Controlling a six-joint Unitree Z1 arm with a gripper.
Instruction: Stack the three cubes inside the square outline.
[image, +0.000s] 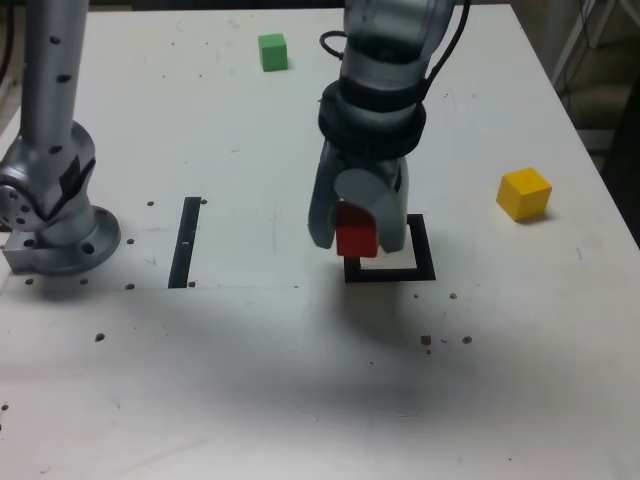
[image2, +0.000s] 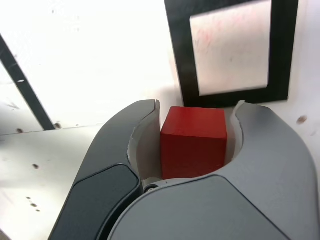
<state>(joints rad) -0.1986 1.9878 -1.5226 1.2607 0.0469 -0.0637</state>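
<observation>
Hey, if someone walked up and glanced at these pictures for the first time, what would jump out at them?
First the red cube, clamped in the pincer at the near edge of the square outline, whose pale centre is bare. Next the two loose cubes on the white table: the yellow cube at the exterior view's right, the green cube far back. A narrow black bar lies at that view's left.

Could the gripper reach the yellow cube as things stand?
Probably, but not to pick it up yet: the gripper is shut on the red cube by the square outline. The yellow cube sits alone on open table, nothing blocking it.
</observation>
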